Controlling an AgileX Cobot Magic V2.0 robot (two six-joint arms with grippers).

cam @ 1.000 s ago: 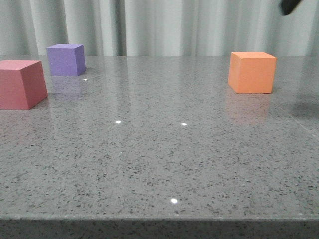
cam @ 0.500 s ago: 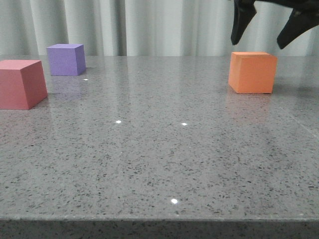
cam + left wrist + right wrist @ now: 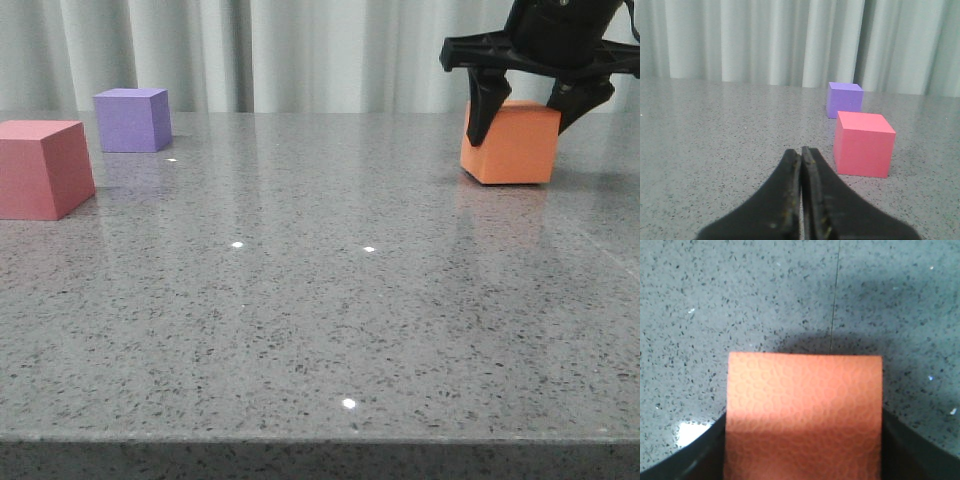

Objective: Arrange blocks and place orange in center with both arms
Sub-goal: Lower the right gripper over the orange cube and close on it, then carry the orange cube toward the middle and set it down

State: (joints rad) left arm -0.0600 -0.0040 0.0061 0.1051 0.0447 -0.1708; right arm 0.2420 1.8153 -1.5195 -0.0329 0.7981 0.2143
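The orange cube (image 3: pixel 510 142) is at the far right of the grey speckled stone table (image 3: pixel 320 330), with the right gripper (image 3: pixel 528 108) lowered over it from above. The 2 pointed black fingers are spread wide, 1 on each side of the cube; in the right wrist view the fingers (image 3: pixel 685 455) flank the cube's sides closely, but whether they press it cannot be told. Whether the cube is off the surface of the table cannot be told. Its top face (image 3: pixel 805 412) is matte, with a faint pebbled pattern, and its edges are sharp. As a cube it has no long axis; 1 flat face turns toward the front camera.

The left gripper (image 3: pixel 801 165) is closed, its 2 dark tapered fingers pressed together with nothing between them. It hovers low over the table, pointing toward the curtain (image 3: pixel 790 40).

The pinkish-red cube (image 3: pixel 42 168) rests flat at the left edge of the table. The purple cube (image 3: pixel 132 119) stands behind it, nearer the curtain, apart from it. Both are matte, sharp-edged and well apart from the orange cube.
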